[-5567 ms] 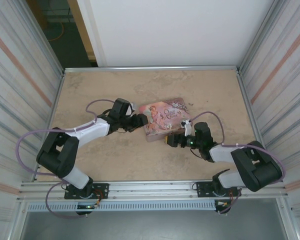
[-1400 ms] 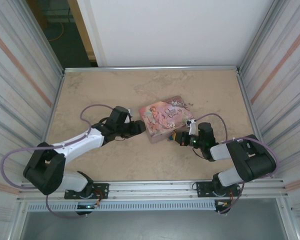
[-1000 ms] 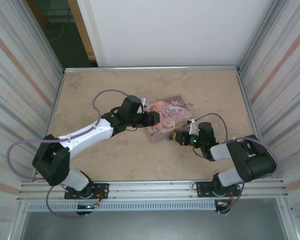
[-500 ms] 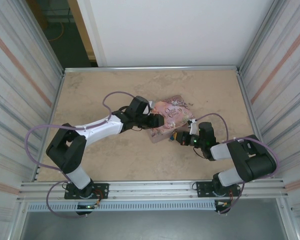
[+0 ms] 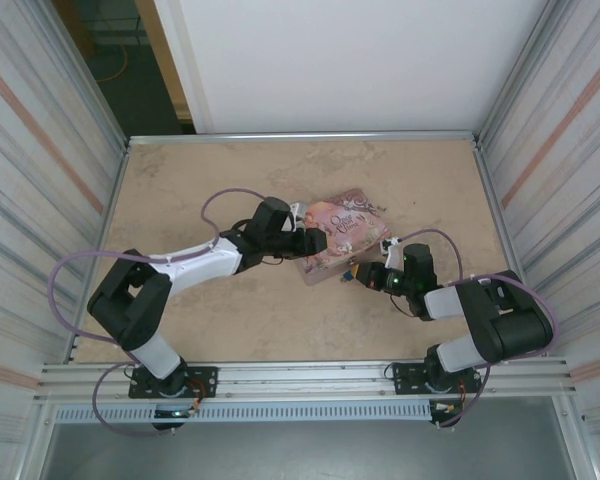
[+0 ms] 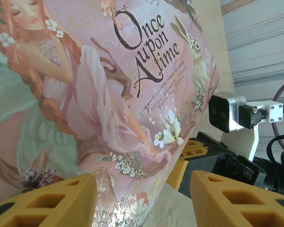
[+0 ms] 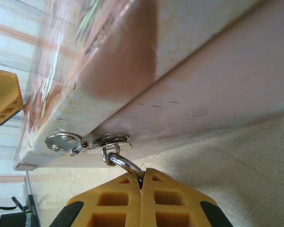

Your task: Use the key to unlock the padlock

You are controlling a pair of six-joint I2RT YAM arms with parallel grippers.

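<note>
Beige worktop (image 5: pixel 200 170) bears a pink illustrated tin (image 5: pixel 350 225). Left fingers (image 6: pixel 52 201) spread open over its lid; right fingers (image 7: pixel 118 203) clamp the silvery padlock shackle (image 7: pixel 124 164) at its hasp (image 7: pixel 66 141).

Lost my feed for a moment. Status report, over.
Left end effector open, over the tin lid. Right end effector shut on padlock by its shackle, threaded through tin's hasp. Body hidden.

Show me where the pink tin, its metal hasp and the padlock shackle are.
pink tin (image 6: pixel 85 94), left wrist view, on the illustrated lid.
hasp (image 7: pixel 64 140), right wrist view, on its round silvery plate.
padlock shackle (image 7: pixel 122 162), right wrist view, on the curved silver loop.
</note>
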